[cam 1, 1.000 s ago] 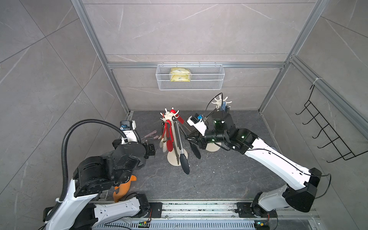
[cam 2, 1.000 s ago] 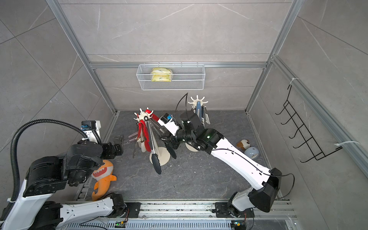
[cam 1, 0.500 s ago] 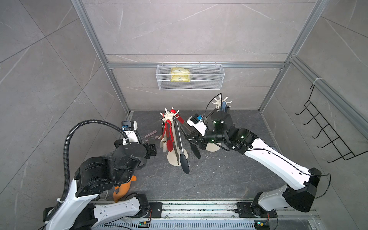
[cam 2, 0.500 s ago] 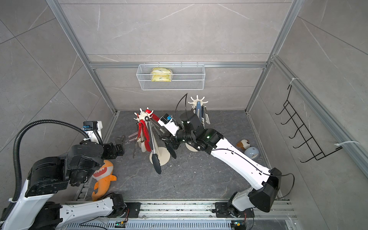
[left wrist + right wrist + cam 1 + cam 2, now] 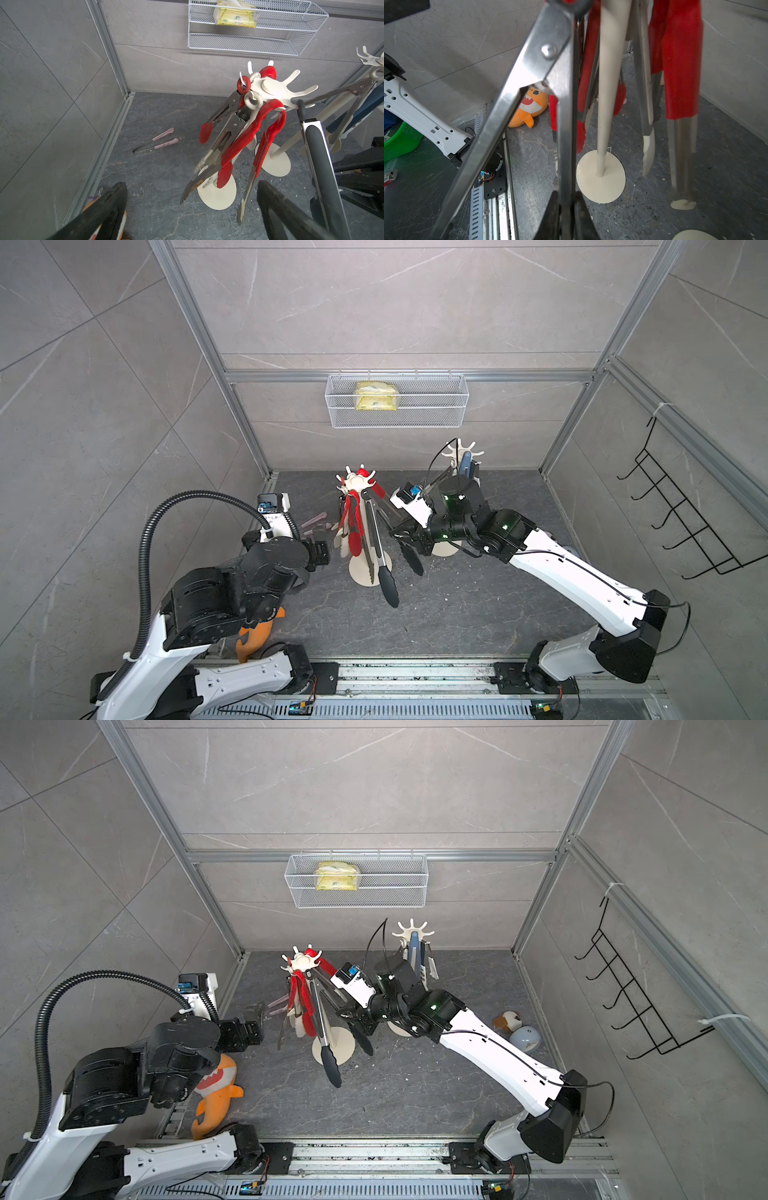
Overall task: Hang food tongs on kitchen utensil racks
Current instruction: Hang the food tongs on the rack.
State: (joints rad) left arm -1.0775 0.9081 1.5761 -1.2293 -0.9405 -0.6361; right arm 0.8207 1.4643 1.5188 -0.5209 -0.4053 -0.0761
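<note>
left claw [image 5: 191, 187] agape | right claw [image 5: 566, 207] pinching black-tipped tongs [image 5: 388, 585] at rack [image 5: 355, 481] | pink tongs [image 5: 166, 143] near wall [image 5: 62, 93]

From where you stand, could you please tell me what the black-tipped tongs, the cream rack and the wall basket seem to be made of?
The black-tipped tongs: shiny riveted steel arms; matte black tips, likely silicone. The cream rack: smooth satin surface, probably plastic or painted metal. The wall basket: white-coated wire mesh.

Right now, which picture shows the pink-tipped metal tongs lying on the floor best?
The left wrist view: the pink-tipped metal tongs lie whole, with nothing in front. Both top views show them small and partly hidden. The right wrist view misses them.
</note>
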